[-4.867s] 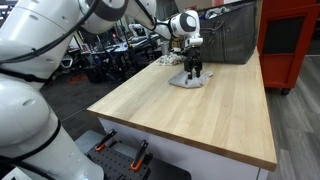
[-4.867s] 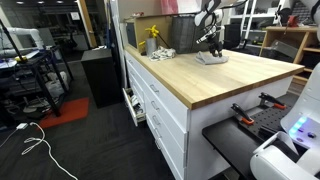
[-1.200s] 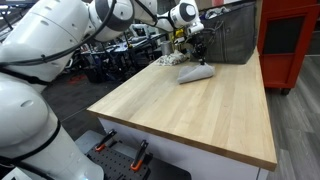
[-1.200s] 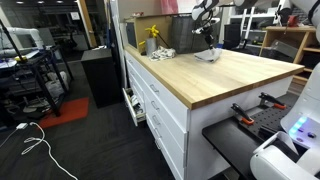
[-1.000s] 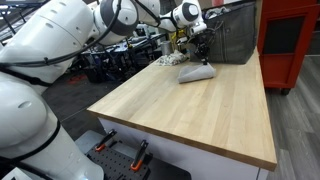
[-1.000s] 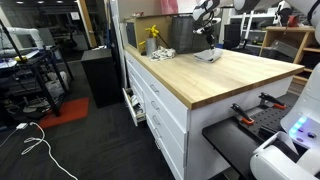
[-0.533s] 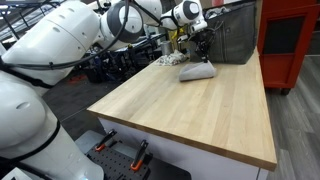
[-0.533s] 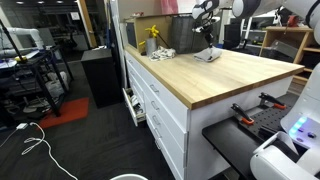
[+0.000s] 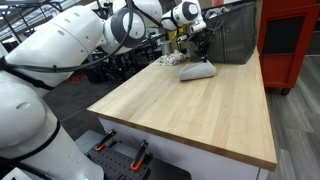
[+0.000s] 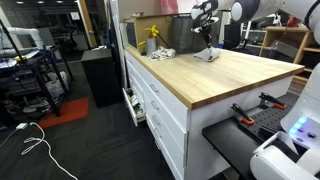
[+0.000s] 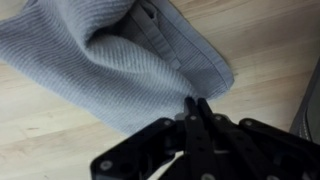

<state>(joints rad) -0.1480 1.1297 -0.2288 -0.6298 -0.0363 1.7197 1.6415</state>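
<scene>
We see the arm [image 9: 128, 22] stretched far out from its base, its white links arching high and reaching forward in both exterior views. At the far end the wrist [image 9: 185, 15] bends over, so the black gripper [image 9: 196, 46] hangs pointing straight down. In the wrist view we look right along it, and its two dark fingers [image 11: 190, 116] are nearly closed, with only a narrow gap showing between them.
</scene>
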